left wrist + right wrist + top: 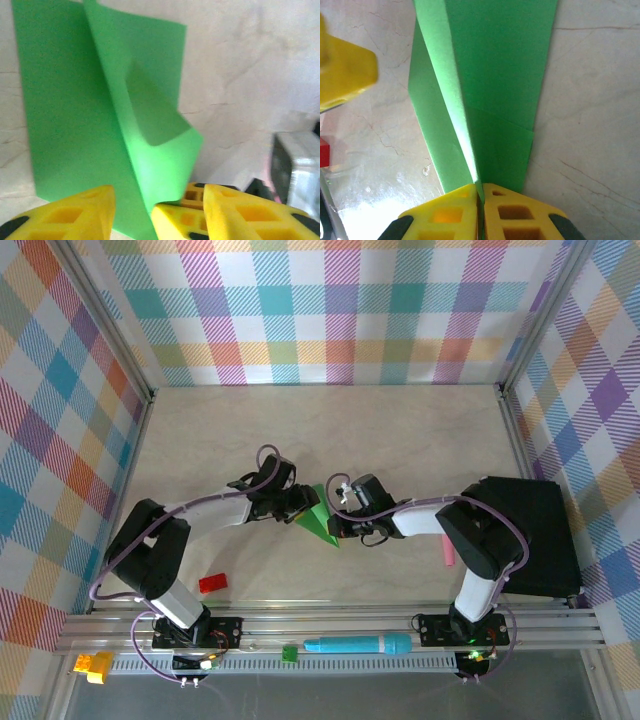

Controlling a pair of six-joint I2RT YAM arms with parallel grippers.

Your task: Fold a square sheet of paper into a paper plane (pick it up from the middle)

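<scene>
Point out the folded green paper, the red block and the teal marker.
folded green paper (317,520): top external view, middle of the sheet.
red block (212,583): top external view, centre of its top.
teal marker (357,645): top external view, middle of the barrel.

Pale marbled desk, plaid walls. Red block lies front-left on the desk. Small pink piece sits beside a black slab on the right. On the front rail: teal marker, tiny green block, and yellow block far left.
</scene>
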